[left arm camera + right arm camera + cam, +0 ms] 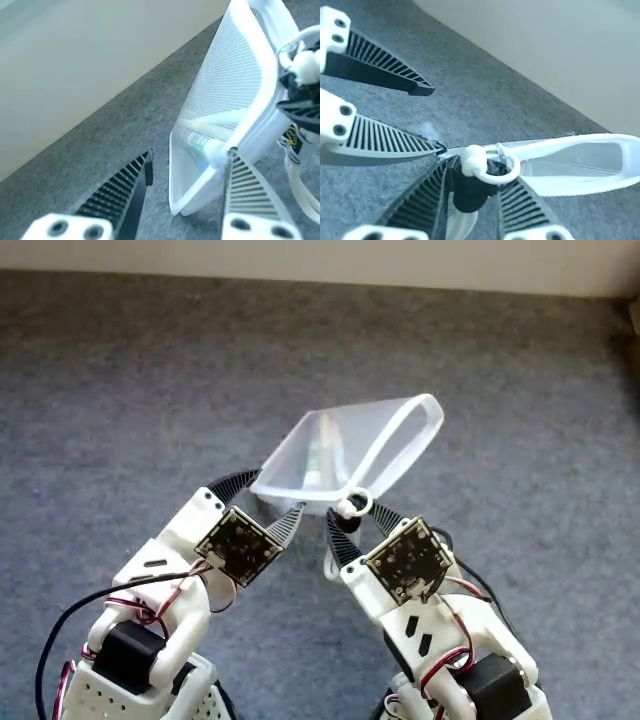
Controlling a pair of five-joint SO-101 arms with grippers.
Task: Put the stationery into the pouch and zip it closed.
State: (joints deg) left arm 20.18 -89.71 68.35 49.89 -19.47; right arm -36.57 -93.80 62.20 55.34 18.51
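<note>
A translucent pouch (350, 445) is held above the grey carpet with its mouth partly open toward the right. A pen (325, 455) with green print shows through its wall (200, 140). My left gripper (280, 490) is open, its fingers straddling the pouch's near corner (200, 200); one fingertip (231, 152) touches the corner seam. My right gripper (352, 515) is shut on the zipper pull (480, 162), a white ring with a bead on a black tab, at the near end of the zipper track (570, 145). The left arm's fingers (390, 140) stand just beside that pull.
Grey carpet (130, 370) covers the surface below the pouch. A pale wall (320, 255) runs along the far edge. Both arm bases (150, 640) crowd the near edge.
</note>
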